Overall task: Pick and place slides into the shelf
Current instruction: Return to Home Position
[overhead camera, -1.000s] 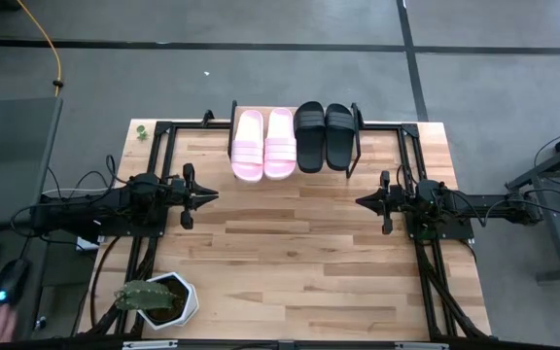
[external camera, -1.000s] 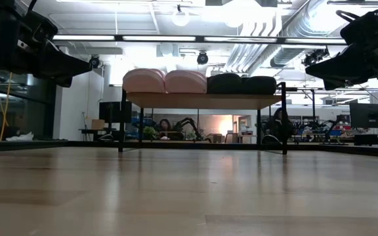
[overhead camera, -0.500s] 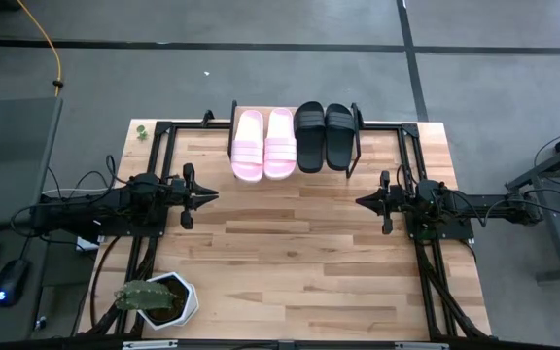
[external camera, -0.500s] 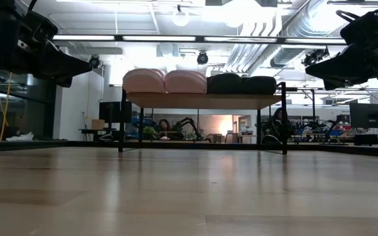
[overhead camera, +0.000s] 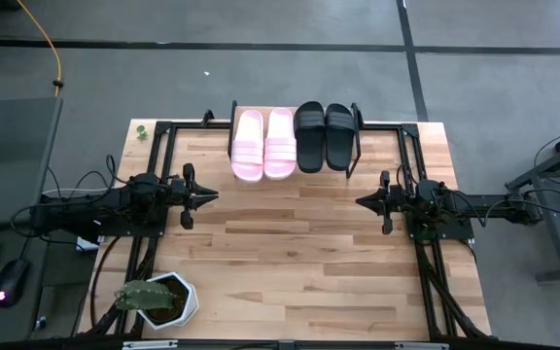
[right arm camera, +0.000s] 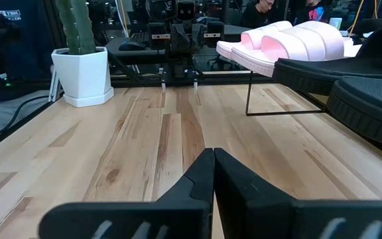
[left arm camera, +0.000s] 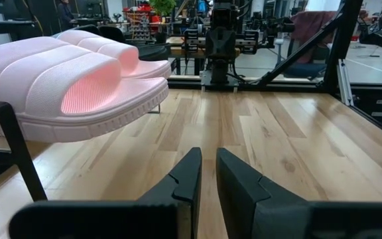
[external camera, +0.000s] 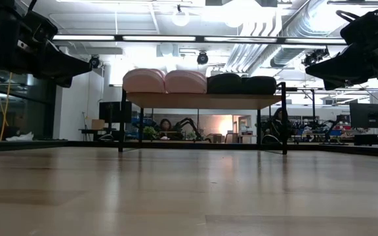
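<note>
Two pale pink slides (overhead camera: 263, 144) and two black slides (overhead camera: 324, 137) lie side by side, soles down, on the shelf's top board (external camera: 202, 99) at the table's far edge. The shelf stands on thin black legs (external camera: 121, 121). My left gripper (overhead camera: 212, 195) hovers over the table's left side, pointing right, shut but for a narrow slit (left arm camera: 208, 156) and empty. My right gripper (overhead camera: 359, 202) hovers over the right side, pointing left, shut (right arm camera: 213, 154) and empty. Both are well clear of the shelf.
A cactus in a white pot (overhead camera: 158, 299) stands at the table's near left corner. Black frame rails (overhead camera: 408, 156) run along the left, right and far edges. Bare wood (overhead camera: 290, 253) lies between the two arms. A person (external camera: 165, 124) sits in the room behind.
Both arms and all the slides have kept still. A person's hand by the mouse, off the table's left side, has drawn out of view.
</note>
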